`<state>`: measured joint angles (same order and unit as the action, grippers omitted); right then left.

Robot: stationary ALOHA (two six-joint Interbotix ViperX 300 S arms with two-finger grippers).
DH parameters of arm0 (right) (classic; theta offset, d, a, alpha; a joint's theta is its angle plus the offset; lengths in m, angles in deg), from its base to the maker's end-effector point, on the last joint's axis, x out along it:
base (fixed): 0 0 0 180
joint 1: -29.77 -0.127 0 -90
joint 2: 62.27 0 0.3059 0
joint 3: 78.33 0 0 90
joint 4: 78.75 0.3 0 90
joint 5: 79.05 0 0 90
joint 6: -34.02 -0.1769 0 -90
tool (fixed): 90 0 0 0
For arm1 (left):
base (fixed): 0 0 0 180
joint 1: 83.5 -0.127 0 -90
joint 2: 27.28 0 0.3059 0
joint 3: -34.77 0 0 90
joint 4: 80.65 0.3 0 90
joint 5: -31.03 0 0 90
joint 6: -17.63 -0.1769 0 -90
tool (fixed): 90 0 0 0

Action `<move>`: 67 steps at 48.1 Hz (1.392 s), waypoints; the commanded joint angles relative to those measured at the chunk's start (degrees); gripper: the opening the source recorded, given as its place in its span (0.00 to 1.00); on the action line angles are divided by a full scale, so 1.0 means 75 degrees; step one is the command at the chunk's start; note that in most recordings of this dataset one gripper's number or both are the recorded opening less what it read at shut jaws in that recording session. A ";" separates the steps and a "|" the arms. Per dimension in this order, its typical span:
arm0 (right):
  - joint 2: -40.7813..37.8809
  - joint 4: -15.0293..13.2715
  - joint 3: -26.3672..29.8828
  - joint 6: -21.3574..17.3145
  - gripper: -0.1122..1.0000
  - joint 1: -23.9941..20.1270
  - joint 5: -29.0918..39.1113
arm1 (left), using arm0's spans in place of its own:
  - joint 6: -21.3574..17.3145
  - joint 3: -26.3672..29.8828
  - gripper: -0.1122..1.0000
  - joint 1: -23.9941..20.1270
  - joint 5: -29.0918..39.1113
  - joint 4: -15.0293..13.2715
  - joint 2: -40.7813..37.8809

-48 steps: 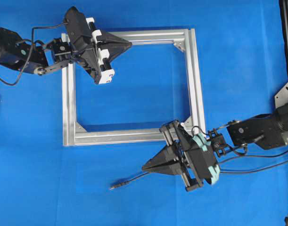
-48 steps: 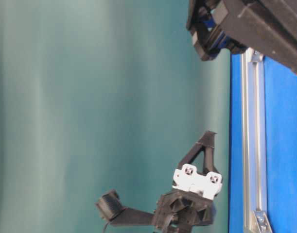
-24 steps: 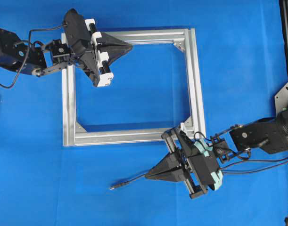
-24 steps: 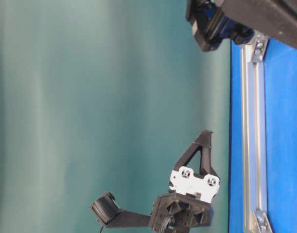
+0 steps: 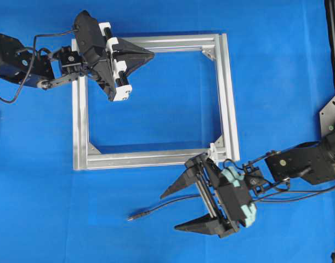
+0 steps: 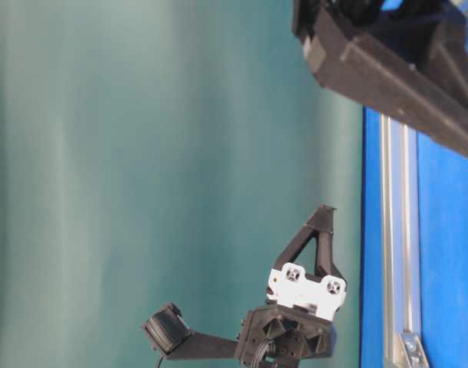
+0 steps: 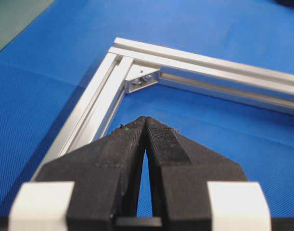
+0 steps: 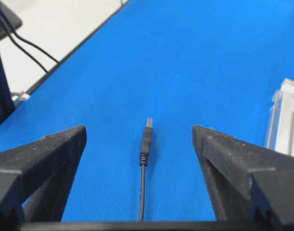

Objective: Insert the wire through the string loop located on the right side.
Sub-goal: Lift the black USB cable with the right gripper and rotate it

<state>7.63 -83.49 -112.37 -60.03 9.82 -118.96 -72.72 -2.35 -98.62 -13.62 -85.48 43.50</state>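
The wire (image 5: 156, 207) lies on the blue cloth in front of the silver frame (image 5: 227, 93), with its plug tip (image 5: 132, 217) pointing left. My right gripper (image 5: 170, 212) is open wide and straddles the wire, one finger on each side, touching nothing. In the right wrist view the wire (image 8: 142, 178) and its plug (image 8: 146, 137) run straight between the fingers (image 8: 45, 154). The string loop (image 5: 213, 147) is a tiny white bit at the frame's near right corner. My left gripper (image 5: 152, 53) is shut and empty over the frame's far rail, its tips (image 7: 145, 120) pressed together.
The frame's corner bracket (image 7: 142, 82) lies just ahead of the left gripper. A dark post (image 5: 334, 44) and a metal bracket (image 5: 331, 109) stand at the right edge. The right arm's cables (image 5: 310, 192) trail right. The cloth's edge (image 8: 65, 53) runs in front of the wire.
My right gripper went from shut to wide open and shifted slightly towards the front, now straddling the wire. The wire and the left gripper have stayed put.
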 commanded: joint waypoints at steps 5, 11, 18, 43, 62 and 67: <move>-0.0340 0.0164 0.0410 -0.0012 0.88 -0.0070 0.0105 | -0.0012 0.0105 0.10 0.0012 -0.0070 0.0023 0.0223; -0.0820 0.0398 0.0574 -0.0012 0.88 -0.0070 0.0070 | 0.0000 0.0070 0.10 0.0012 -0.0082 0.0023 0.0223; -0.1301 0.0621 0.0750 -0.0012 0.88 -0.0129 0.0000 | 0.0000 0.0059 0.10 0.0012 -0.0082 0.0023 0.0223; -0.1840 0.1031 0.1055 -0.0012 0.87 -0.0234 0.0023 | 0.0012 0.0047 0.10 0.0012 -0.0070 0.0023 0.0223; -0.1828 0.1031 0.1031 0.0012 0.25 -0.0234 0.0176 | 0.0012 0.0023 0.10 0.0012 -0.0070 0.0023 0.0223; -0.1840 0.1043 0.1031 0.0012 0.09 -0.0234 0.0234 | 0.0012 0.0023 0.10 0.0012 -0.0070 0.0023 0.0234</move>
<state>-7.14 -75.85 -105.16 -60.03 8.24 -117.20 -72.64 -2.52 -98.62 -13.62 -85.48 43.50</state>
